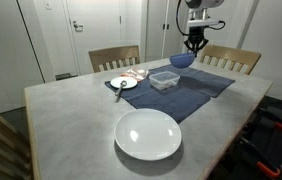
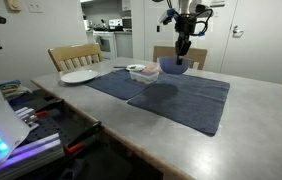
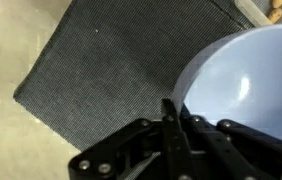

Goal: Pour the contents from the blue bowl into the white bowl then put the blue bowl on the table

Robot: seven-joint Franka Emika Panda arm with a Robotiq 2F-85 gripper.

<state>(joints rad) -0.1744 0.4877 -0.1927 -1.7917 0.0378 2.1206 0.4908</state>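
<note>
The blue bowl (image 1: 182, 60) (image 2: 173, 66) hangs a little above the far end of the dark blue cloth mat (image 1: 186, 90). My gripper (image 1: 192, 46) (image 2: 182, 50) is shut on its rim from above. In the wrist view the fingers (image 3: 176, 112) pinch the bowl's edge, and the pale blue inside (image 3: 251, 75) shows nothing in the part I can see. The wide white bowl (image 1: 148, 134) (image 2: 79, 76) stands on the pale grey table (image 1: 71, 120) (image 2: 181, 140), off the mat and well away from the gripper.
A square translucent container (image 1: 163, 80) (image 2: 144, 71) stands on the mat next to the blue bowl. A small white plate with utensils (image 1: 123, 83) sits at the mat's edge. Wooden chairs (image 1: 114, 57) (image 1: 231, 58) stand behind the table.
</note>
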